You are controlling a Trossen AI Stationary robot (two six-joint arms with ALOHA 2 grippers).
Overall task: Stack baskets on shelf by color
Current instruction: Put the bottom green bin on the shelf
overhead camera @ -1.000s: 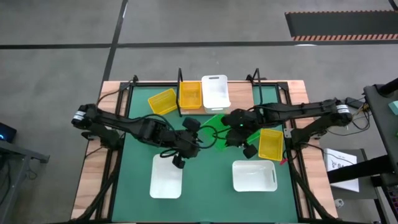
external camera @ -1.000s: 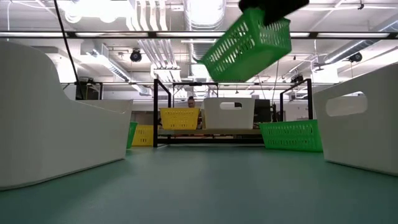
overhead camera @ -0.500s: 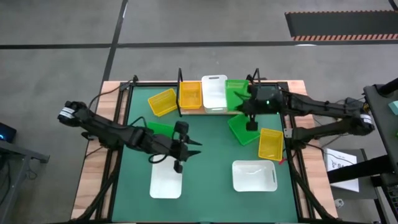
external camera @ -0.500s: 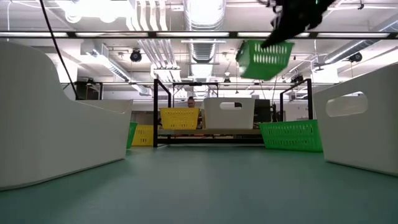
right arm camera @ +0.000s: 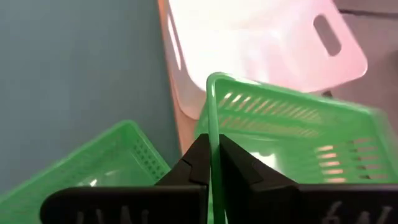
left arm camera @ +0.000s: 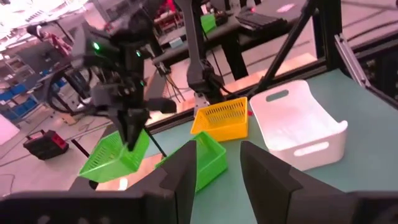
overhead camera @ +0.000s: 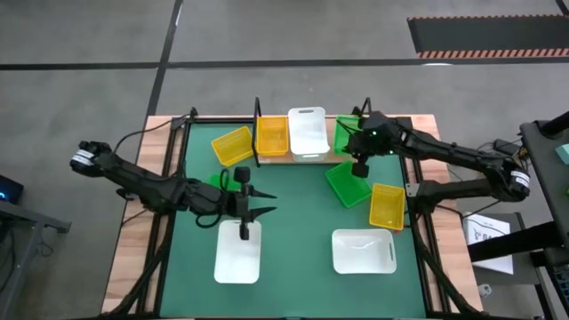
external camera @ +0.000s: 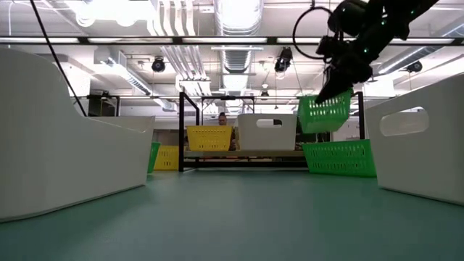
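The green basket (overhead camera: 346, 135), carried across from mid-table, now hangs over the shelf's (overhead camera: 267, 156) empty right end beside the white basket (overhead camera: 308, 132), its rim pinched by the right end effector (overhead camera: 360, 165), nearly placed.

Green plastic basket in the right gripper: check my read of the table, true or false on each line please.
1. The right gripper is shut on the rim of a green plastic basket. True.
2. That basket already rests flat on the wooden shelf. False: in the low view it hangs tilted above the shelf's right end.
3. A yellow plastic basket and a white plastic basket stand side by side on the shelf. True.
4. The left gripper holds a white basket. False: its open fingers hold nothing, above the white basket on the mat.
5. A second green basket lies on the green mat. True.
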